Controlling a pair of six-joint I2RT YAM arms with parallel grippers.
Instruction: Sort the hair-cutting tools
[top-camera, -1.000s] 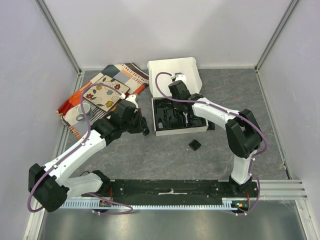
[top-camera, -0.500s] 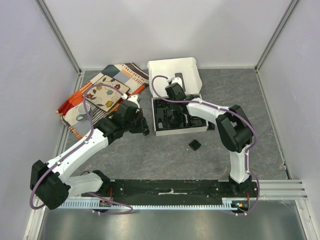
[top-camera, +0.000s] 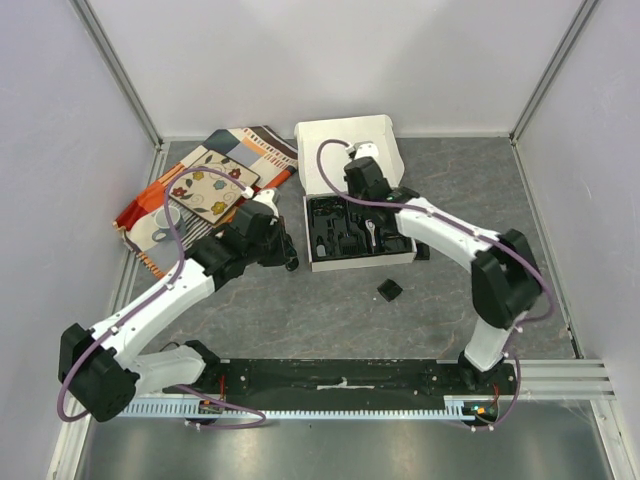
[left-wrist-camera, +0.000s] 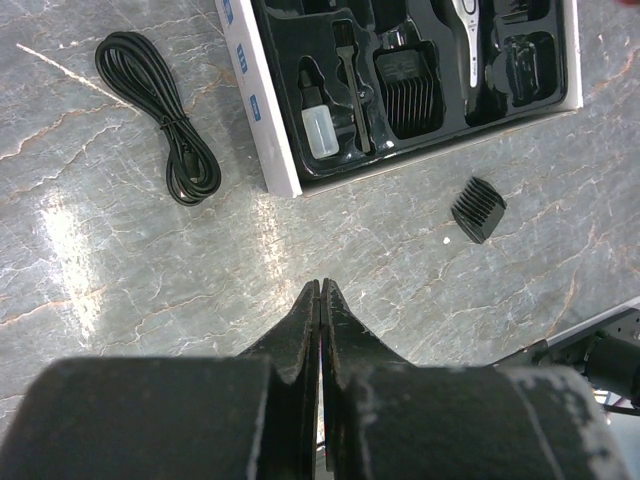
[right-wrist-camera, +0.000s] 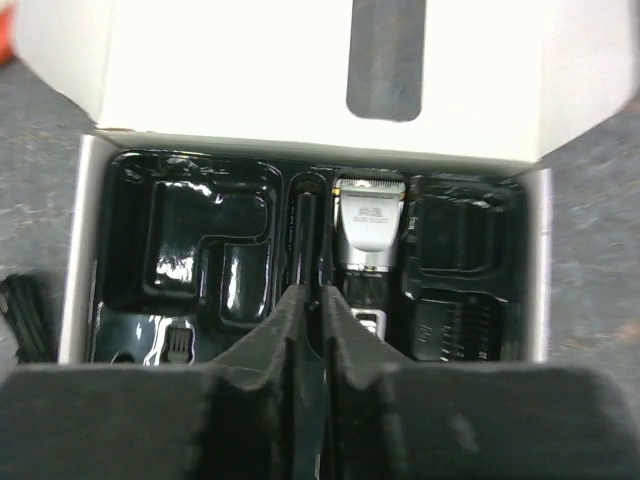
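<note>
Clipper (right-wrist-camera: 368, 240) sits in the box (left-wrist-camera: 262, 110), while one comb (left-wrist-camera: 478, 208) and the cord (left-wrist-camera: 160, 120) lie unsorted beside the box on the tabletop (left-wrist-camera: 150, 290); left jaws together, right jaws barely parted.

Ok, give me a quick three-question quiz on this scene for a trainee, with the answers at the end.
1. True or false: the clipper lies in the black tray.
2. Where is the coiled cord? A: in the tray. B: on the table beside the box. C: in a gripper.
3. Fill in: the left gripper is ___.
Key: 1 true; 2 B; 3 shut.
</note>
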